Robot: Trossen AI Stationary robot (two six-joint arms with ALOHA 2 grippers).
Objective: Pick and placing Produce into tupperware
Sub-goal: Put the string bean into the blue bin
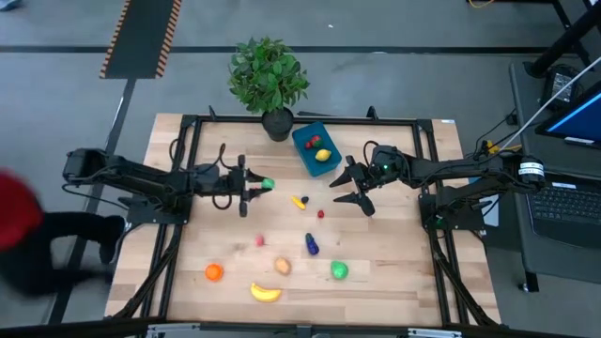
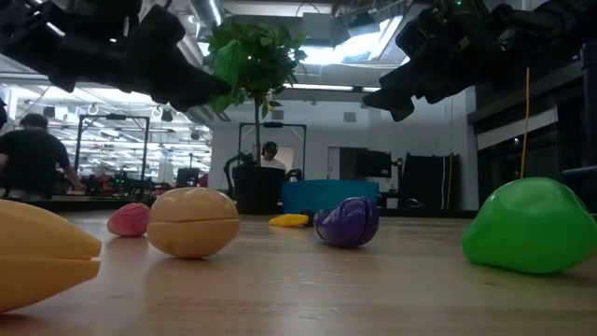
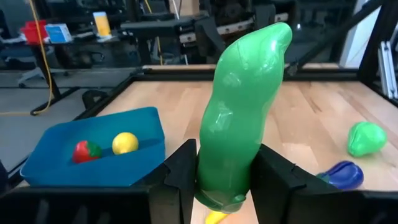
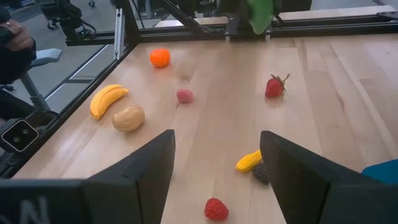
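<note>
My left gripper [image 1: 254,185] is shut on a green cucumber [image 3: 242,118] above the table's left-middle, pointing toward the right. The blue tupperware [image 1: 315,148] stands open at the far middle, with a strawberry [image 3: 86,151] and a lemon [image 3: 125,142] inside. My right gripper [image 1: 352,188] hovers open just right of centre, touching nothing. On the wood lie an orange [image 1: 214,272], banana [image 1: 265,292], potato [image 1: 282,266], green apple [image 1: 339,270], eggplant [image 1: 311,245], a pink berry [image 1: 260,240] and a red berry [image 1: 320,213]. My left gripper pinches the cucumber near its stem end [image 3: 221,186] between its two fingers [image 3: 183,174]. The fingers come about level from the table's left and lie across the upright cucumber. Its free end [image 3: 273,37] sticks up above the fingers, and it is lifted clear of the table.
A leafy potted plant [image 1: 269,80] stands at the far edge beside the tupperware. A black frame [image 1: 188,127] runs around the working area. A small yellow piece [image 4: 249,160] and a raspberry [image 4: 216,209] lie below my right gripper. A person [image 1: 19,225] is at the left.
</note>
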